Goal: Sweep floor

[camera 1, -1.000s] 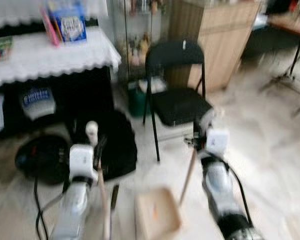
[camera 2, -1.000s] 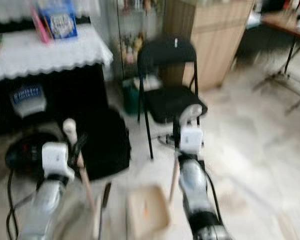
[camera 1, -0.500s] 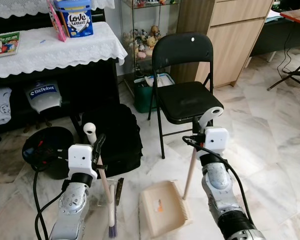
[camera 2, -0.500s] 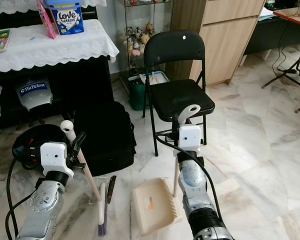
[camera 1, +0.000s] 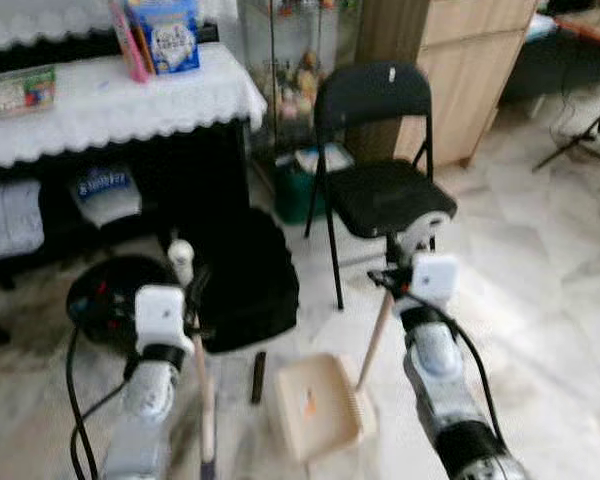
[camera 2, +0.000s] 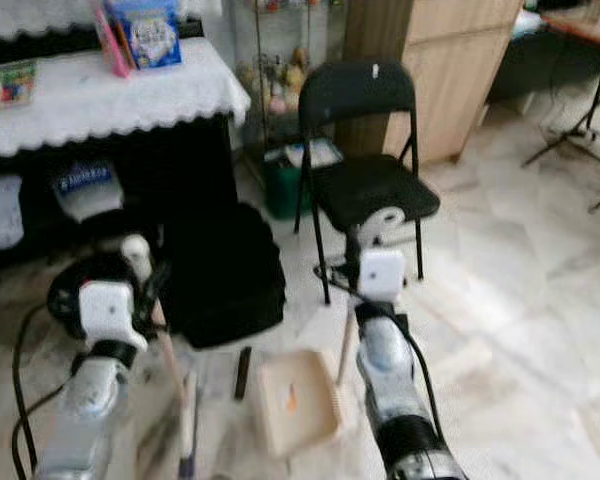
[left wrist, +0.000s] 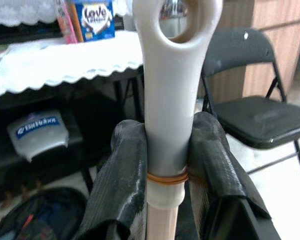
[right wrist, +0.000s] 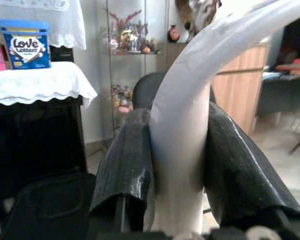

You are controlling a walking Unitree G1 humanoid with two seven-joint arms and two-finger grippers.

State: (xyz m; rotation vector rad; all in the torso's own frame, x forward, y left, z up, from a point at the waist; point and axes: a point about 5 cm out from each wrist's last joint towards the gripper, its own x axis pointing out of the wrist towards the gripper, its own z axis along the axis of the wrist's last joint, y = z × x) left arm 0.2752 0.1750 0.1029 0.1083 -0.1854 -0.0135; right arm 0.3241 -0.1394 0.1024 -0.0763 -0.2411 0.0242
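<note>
My left gripper (camera 1: pixel 188 300) is shut on the broom's white handle top (left wrist: pixel 172 100), its black fingers (left wrist: pixel 122 175) pressing both sides. The wooden broom stick (camera 1: pixel 205 400) slants down to the marble floor at the lower left. My right gripper (camera 1: pixel 405 270) is shut on the curved white handle (right wrist: pixel 182 130) of the dustpan, with fingers (right wrist: pixel 125 160) on either side. The beige dustpan (camera 1: pixel 315 405) rests on the floor between my arms, and its wooden stick (camera 1: pixel 373 340) rises to the right gripper.
A black folding chair (camera 1: pixel 380 190) stands just ahead. A black backpack (camera 1: pixel 245 280) and a round black bag (camera 1: pixel 105 300) lie in front of a table with a white lace cloth (camera 1: pixel 100 100). A small dark object (camera 1: pixel 259 376) lies near the dustpan. Open marble floor stretches right.
The whole picture has shifted a little and blurred, so the camera has moved. Both grips on the broom and the dustpan handle stay the same.
</note>
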